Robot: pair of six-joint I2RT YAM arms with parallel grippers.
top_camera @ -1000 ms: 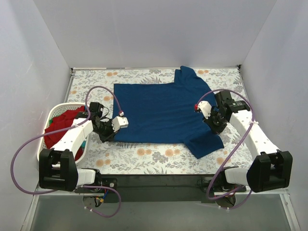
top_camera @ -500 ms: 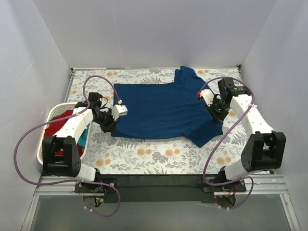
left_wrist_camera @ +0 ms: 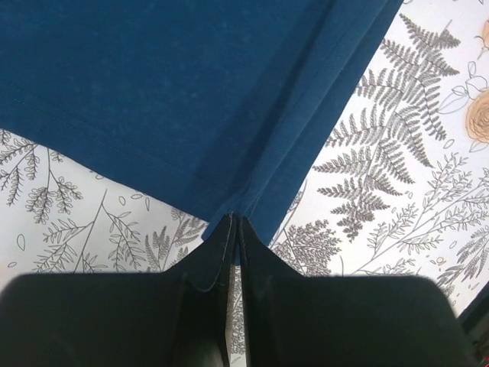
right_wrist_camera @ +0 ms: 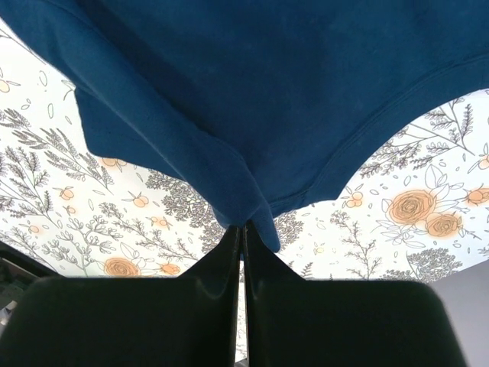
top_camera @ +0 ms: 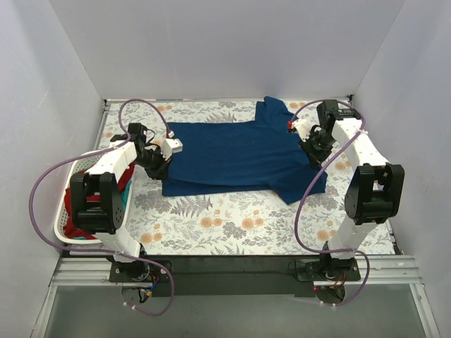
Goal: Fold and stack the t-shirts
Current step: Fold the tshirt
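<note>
A desk (top_camera: 239,232) draped in a grey-and-orange floral cover (top_camera: 184,211) carries a navy t-shirt (top_camera: 232,151) spread across its far half, one sleeve reaching toward the far edge. A white laundry basket (top_camera: 60,224) sits at the left edge.

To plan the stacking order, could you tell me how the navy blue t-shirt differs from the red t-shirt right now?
The navy blue t-shirt lies spread across the floral table cover; the red t-shirt sits bunched in the white laundry basket. The navy blue t-shirt is pinched by the left gripper and the right gripper; no gripper holds the red t-shirt. Both are solid-coloured cloth, neither yet stacked.
</note>
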